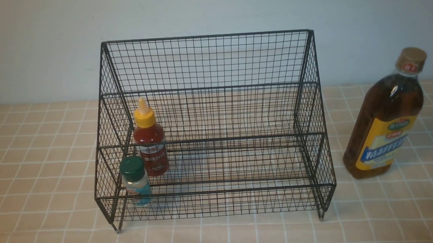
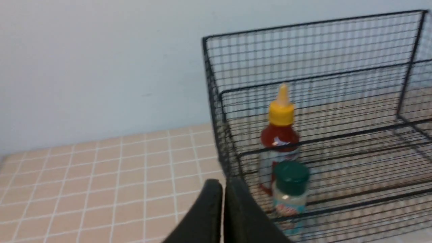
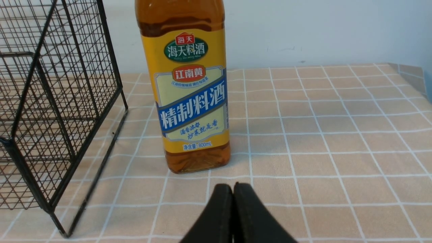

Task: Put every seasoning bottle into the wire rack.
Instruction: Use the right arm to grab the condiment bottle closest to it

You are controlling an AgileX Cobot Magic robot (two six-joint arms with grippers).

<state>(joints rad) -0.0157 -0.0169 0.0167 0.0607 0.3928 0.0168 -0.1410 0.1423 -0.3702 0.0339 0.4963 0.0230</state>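
Black stepped wire rack [image 1: 205, 37], tall amber bottle [image 1: 384, 117]

amber bottle [image 3: 189, 101] | 海天料酒 | 江南黄 | 精制料酒 | 净含量:800mL

A: What is carrying everything here?
B: A bench [image 1: 39, 154] under a tan cloth with white grid lines is running back to a pale wall.
A: And what is standing directly on it?
B: The wire rack [image 1: 207, 88] is sitting on its short legs in the middle. The tall amber-brown bottle [image 1: 385, 128] is standing upright on the cloth near the rack's right side, not touching it.
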